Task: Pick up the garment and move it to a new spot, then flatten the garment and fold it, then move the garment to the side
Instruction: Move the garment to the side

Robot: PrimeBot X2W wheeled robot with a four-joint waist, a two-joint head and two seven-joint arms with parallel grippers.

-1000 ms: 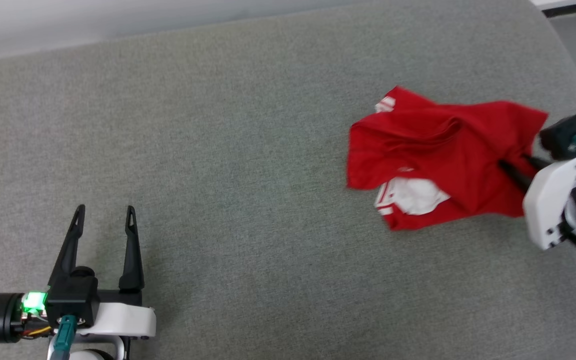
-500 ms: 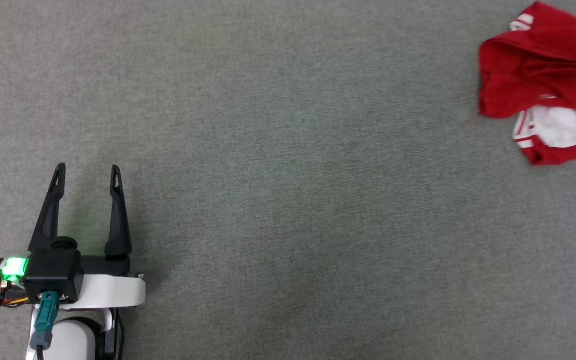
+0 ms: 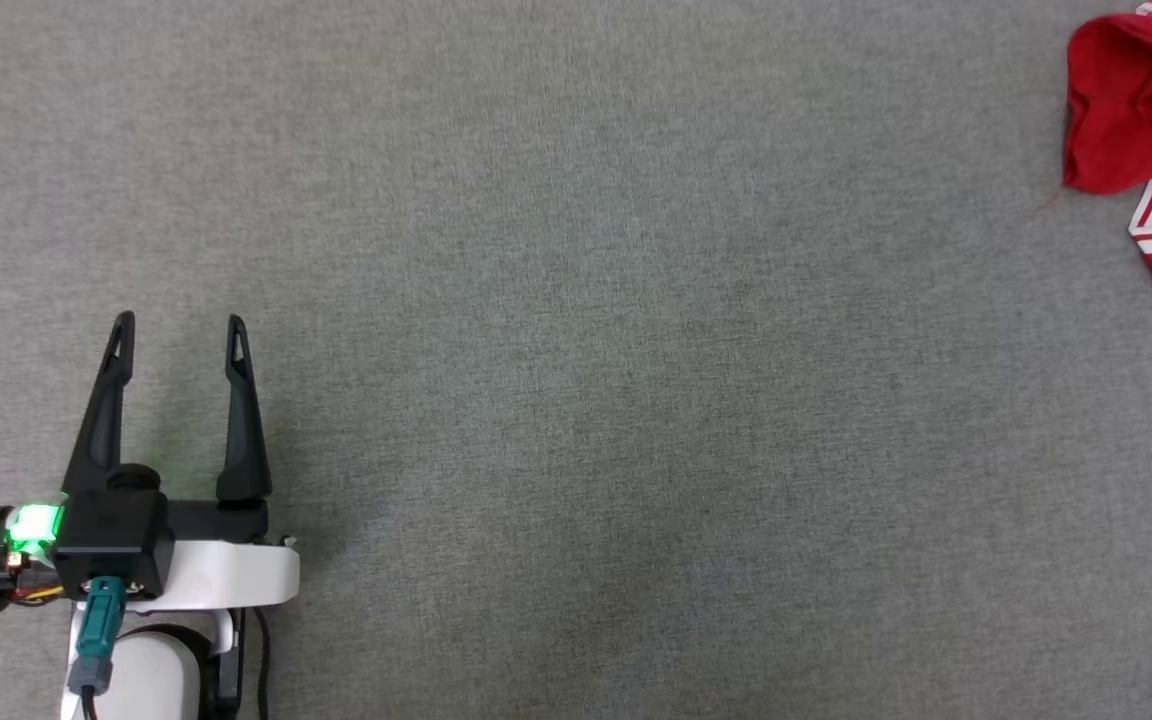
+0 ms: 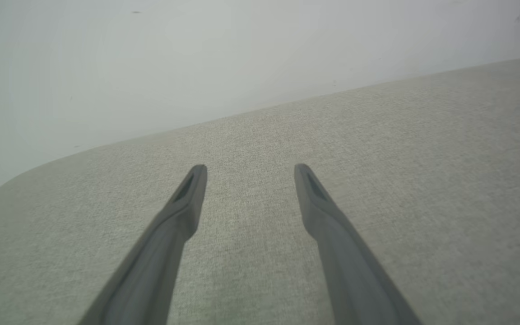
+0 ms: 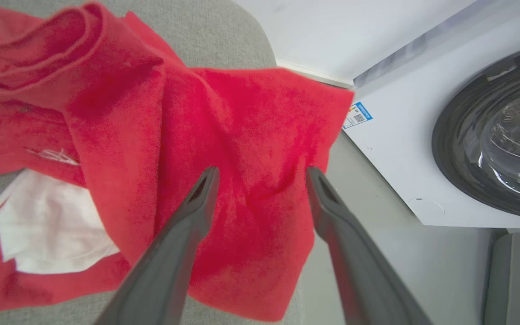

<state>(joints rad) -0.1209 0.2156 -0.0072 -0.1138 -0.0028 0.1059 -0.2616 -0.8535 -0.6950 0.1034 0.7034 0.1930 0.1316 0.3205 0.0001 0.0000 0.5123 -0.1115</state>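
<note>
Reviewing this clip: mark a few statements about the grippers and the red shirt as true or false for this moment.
1. The left gripper is open, with nothing between its fingers. True.
2. The garment lies flat and folded. False: it is crumpled.
3. The right gripper is shut on the garment. False: its fingers stand apart in front of the red cloth.
4. A washing machine stands beside the grey surface. True.

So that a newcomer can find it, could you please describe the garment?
Start from the wide grey fabric surface; at its edge nearest the white washing machine lies the garment. It is a crumpled red T-shirt with a white sleeve and red-and-white striped trim, the only red thing there.
</note>
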